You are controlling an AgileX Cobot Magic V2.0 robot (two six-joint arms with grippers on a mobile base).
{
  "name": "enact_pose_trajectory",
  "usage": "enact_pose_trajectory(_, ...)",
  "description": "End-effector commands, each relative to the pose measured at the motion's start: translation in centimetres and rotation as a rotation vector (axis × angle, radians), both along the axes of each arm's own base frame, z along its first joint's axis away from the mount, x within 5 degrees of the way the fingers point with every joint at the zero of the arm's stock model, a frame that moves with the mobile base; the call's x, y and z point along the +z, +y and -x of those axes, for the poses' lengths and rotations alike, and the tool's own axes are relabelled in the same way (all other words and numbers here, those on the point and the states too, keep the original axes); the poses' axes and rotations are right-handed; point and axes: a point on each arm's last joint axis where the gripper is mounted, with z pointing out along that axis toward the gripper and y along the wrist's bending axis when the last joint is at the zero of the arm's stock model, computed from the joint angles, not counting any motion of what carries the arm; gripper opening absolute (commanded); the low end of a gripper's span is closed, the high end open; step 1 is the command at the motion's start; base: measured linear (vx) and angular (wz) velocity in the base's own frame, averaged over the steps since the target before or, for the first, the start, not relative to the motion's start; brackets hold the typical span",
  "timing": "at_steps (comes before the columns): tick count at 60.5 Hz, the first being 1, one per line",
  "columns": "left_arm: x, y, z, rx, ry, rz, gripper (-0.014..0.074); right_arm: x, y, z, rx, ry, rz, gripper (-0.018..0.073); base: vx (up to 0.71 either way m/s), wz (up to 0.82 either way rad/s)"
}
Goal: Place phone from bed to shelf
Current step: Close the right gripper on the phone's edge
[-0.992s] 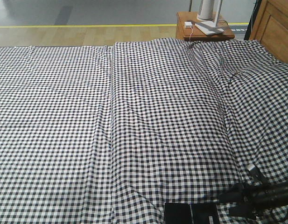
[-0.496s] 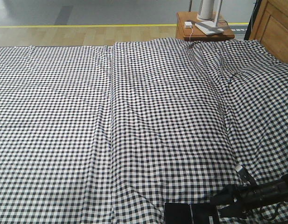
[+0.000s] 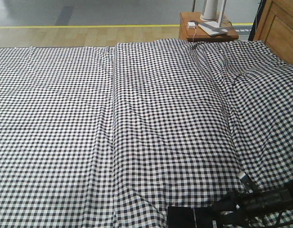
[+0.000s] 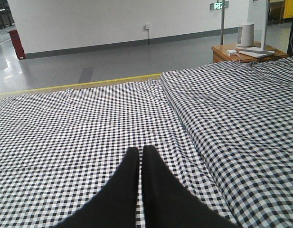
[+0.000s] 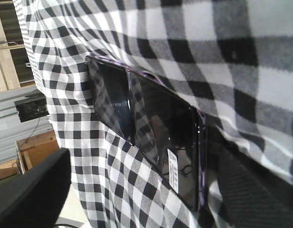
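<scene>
Black, glossy and flat, the slab phone (image 5: 151, 137) with rounded corners lies on the wide bed (image 3: 137, 118), at the bottom edge of the front view, right of centre. The phone face is hard, slick and mirror-like, with a seam across it. The bed's black-and-white gingham sheet is soft, creased cloth.

The black right gripper (image 3: 222, 210) sits just beside the phone's right end, jaws apart, grasping nothing. The left gripper (image 4: 139, 159) hangs over the sheet, fingers pressed together, empty.

Risk: smooth glass may slip from a shallow edge pinch, or the fingers may catch loose cloth along with the phone. A wooden shelf is in view at the far side of the bed.
</scene>
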Motion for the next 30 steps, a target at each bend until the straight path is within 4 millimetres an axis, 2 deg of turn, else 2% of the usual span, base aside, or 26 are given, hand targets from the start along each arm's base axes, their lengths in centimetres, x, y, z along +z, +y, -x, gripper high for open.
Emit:
enact_pose_trajectory(1,1.6,-0.1,0.1,-0.006,-0.109,0.009,0.0001,1.7,0.6,-1.2,0.025,-0.052,-0.046,0.0593,0.00,0.00)
enact_pose_trajectory(15,1.6,-0.1,0.1,-0.006,-0.109,0.009,0.0001,2.1,3.3,-3.0,0.122,-0.097,-0.052,0.0593,0.00,0.00)
enact_pose_trajectory(30,1.6,-0.1,0.1,-0.006,-0.109,0.009,0.0001,2.5,4.7,-3.7,0.157,-0.095,-0.077,0.0592,0.00,0.00)
